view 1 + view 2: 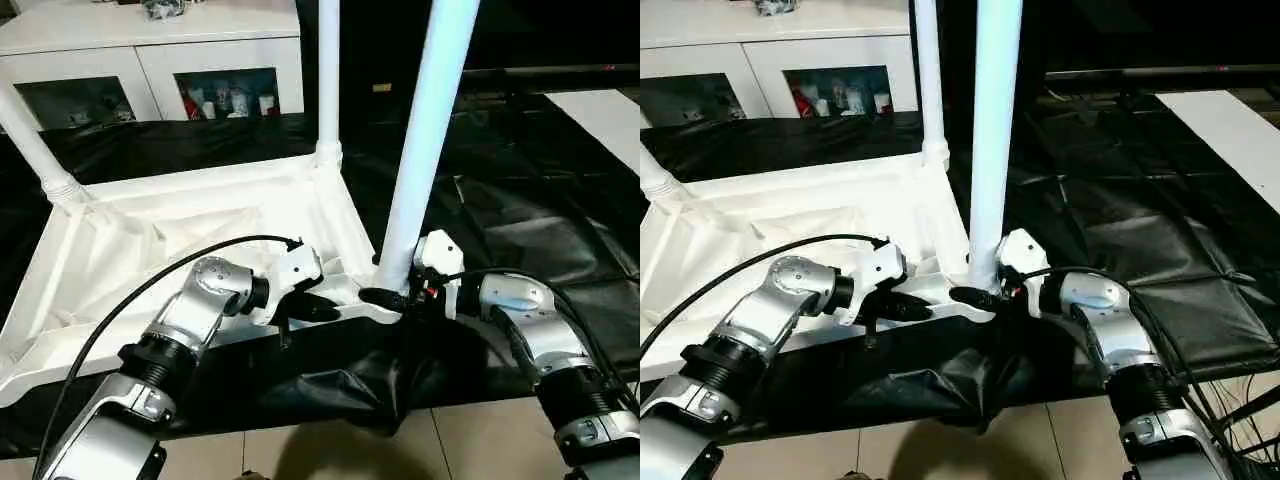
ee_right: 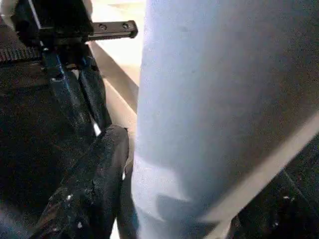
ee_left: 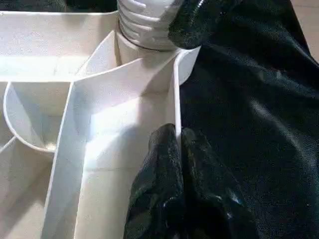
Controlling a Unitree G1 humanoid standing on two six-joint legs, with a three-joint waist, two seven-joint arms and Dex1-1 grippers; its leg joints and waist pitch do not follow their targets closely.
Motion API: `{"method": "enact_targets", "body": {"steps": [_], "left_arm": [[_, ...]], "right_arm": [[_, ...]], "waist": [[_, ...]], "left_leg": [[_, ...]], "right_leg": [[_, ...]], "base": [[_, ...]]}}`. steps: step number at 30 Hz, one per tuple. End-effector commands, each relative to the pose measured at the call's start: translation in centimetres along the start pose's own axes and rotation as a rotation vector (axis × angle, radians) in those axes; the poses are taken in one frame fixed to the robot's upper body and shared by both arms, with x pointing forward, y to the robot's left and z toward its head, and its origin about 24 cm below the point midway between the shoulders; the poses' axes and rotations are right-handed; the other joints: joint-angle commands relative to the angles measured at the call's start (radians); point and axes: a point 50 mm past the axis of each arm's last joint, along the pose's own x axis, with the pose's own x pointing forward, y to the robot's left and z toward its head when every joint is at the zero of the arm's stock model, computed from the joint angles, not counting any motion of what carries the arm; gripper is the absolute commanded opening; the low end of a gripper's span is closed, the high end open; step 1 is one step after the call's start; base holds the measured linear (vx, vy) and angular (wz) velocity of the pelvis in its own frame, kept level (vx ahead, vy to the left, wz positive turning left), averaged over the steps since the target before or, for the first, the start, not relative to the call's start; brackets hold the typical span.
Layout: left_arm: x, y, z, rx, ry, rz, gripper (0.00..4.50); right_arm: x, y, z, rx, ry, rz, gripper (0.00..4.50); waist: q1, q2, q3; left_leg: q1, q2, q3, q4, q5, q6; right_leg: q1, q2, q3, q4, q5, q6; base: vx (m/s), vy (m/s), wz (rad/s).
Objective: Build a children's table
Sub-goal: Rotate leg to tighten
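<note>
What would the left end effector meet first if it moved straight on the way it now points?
Probably the base of the near leg in its corner socket. The left end effector, shut on the tabletop's edge wall, points along that wall toward it.

Home-like room, white glass-door cabinet (image 1: 150,60), tiled floor (image 1: 300,450)

White cabinet (image 1: 150,60) (glass doors), tiled floor (image 1: 330,450)

I see a black plastic sheet (image 1: 520,230) covering the floor; beige floor tiles (image 1: 470,445) show at its near edge. The upturned children's table (image 1: 200,225) lies directly on the sheet. Its near corner rests at the sheet's crumpled near edge (image 1: 370,385).
</note>
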Motion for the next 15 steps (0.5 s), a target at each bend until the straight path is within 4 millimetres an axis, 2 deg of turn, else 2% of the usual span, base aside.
{"method": "enact_targets", "body": {"steps": [1, 10, 15], "left_arm": [[0.2, -0.7, -1.0, -0.012, 0.057, -0.066, 0.0], [0.0, -0.8, -1.2, -0.017, 0.064, -0.069, 0.0], [0.1, -0.6, -1.2, -0.051, 0.054, -0.034, 0.0]], "right_arm": [[-0.8, -0.3, -0.3, -0.01, 0.026, -0.007, 2.58], [-0.8, 0.1, -0.9, 0.008, 0.046, 0.027, 2.56], [-0.5, 0.0, -1.6, 0.08, 0.043, -0.028, 2.56]], "waist": [[-0.002, -0.02, -0.065], [0.0, -0.021, -0.065], [-0.001, -0.019, -0.065]], "left_leg": [[0.014, 0.017, 0.002, -0.058, -0.138, 0.113], [0.013, 0.016, 0.002, -0.057, -0.136, 0.116], [0.014, 0.016, 0.001, -0.059, -0.145, 0.11]], "right_leg": [[0.052, -0.026, 0.029, -0.061, -0.048, -0.263], [0.052, -0.026, 0.028, -0.06, -0.049, -0.266], [0.052, -0.026, 0.028, -0.061, -0.063, -0.267]], "base": [[0.0, 0.0, 0.0], [0.0, 0.0, 0.0], [0.0, 0.0, 0.0]]}}
